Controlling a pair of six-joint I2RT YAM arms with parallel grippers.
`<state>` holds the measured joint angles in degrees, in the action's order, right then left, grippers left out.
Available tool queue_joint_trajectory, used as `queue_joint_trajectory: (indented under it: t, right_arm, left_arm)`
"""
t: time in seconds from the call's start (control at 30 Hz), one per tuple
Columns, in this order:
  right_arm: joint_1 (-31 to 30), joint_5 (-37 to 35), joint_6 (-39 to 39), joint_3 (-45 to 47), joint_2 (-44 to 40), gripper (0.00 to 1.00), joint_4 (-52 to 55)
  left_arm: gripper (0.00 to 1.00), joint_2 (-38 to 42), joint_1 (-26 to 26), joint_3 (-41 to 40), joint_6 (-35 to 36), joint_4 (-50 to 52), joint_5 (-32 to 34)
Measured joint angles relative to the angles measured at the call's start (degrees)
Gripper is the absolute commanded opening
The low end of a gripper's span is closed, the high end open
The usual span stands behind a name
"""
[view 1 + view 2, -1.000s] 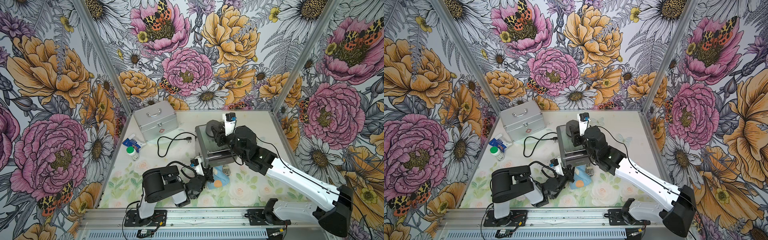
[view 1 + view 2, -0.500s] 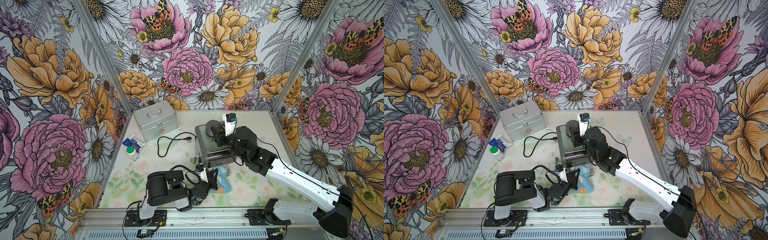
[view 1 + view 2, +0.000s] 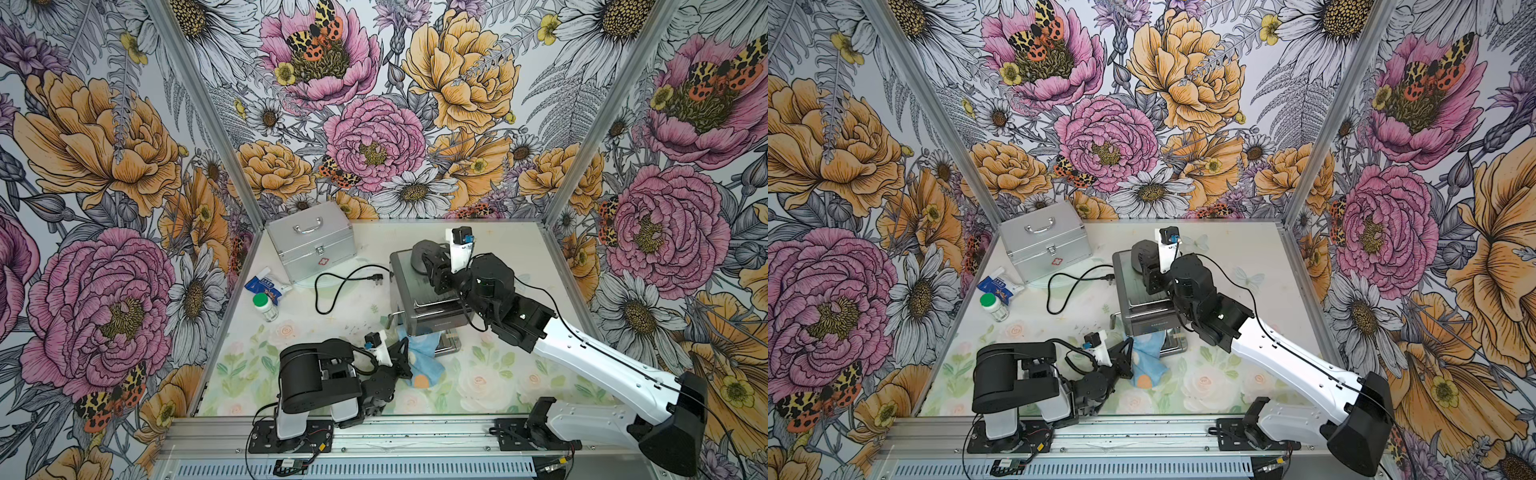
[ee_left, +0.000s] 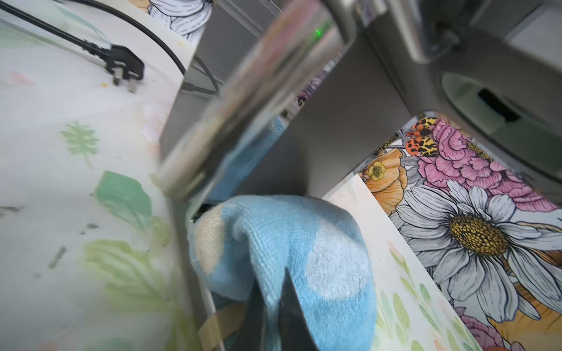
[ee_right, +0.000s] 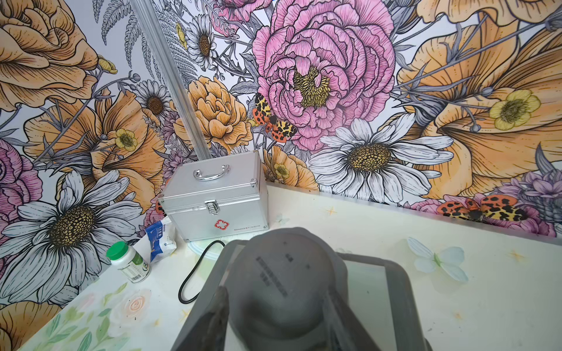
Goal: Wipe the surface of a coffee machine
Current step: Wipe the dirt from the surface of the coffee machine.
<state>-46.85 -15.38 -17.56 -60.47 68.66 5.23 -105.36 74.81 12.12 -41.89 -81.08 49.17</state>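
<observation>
The boxy dark-grey and brushed-steel coffee machine (image 3: 415,301) stood near the table's middle, apart from the silver case (image 3: 309,245). The right gripper (image 5: 273,299) clasped its grey domed knob (image 5: 282,273). The left gripper (image 4: 272,291) was clenched on a blue cloth (image 4: 289,249) at its base.

Seen from high up front, facing down, in both top views, table (image 3: 498,249) shared; at wrists, close behind fingers (image 4: 292,316).

Swung the left hand (image 3: 405,353) in toward the coffee machine (image 3: 415,291) and back again, dragging the blue cloth (image 3: 426,351) along; pulled its orange patch (image 3: 420,380) nearer the front rail (image 3: 415,432), bunched the upper end against the machine's front
</observation>
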Motion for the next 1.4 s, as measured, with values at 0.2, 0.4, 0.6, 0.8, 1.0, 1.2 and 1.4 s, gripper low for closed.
queue_joint_trajectory:
  t: [0.2,0.4,0.6,0.8,1.0,1.2,1.4]
  right_arm:
    - [0.00,0.00,-0.02,0.00,0.00,0.51,-0.02]
    - [0.00,-0.02,0.00,0.09,-0.02,0.51,-0.13]
    - [-0.02,0.20,0.00,0.44,-0.37,0.51,-0.28]
    - [-0.07,0.22,-0.04,0.81,-0.61,0.51,-0.74]
    - [-0.24,1.09,-0.52,1.55,-1.60,0.51,-0.81]
    - [-1.11,2.69,-1.09,2.69,-3.41,0.51,-0.72]
    - [-1.38,4.90,-2.36,3.82,-6.34,0.53,4.15]
  left_arm:
    - [0.00,5.99,0.02,-2.38,1.84,0.04,2.10]
    - [0.00,0.07,2.05,5.33,2.54,-0.22,1.86]
    - [0.00,-9.27,5.55,9.64,-1.86,0.02,1.88]
    - [0.00,-11.67,5.77,13.29,-3.32,0.11,0.79]
    - [0.00,-10.45,5.27,9.18,-5.55,0.00,0.76]
    - [0.00,-5.35,4.96,2.58,-6.78,0.15,1.53]
    - [0.00,4.59,8.26,2.01,-2.67,1.42,1.46]
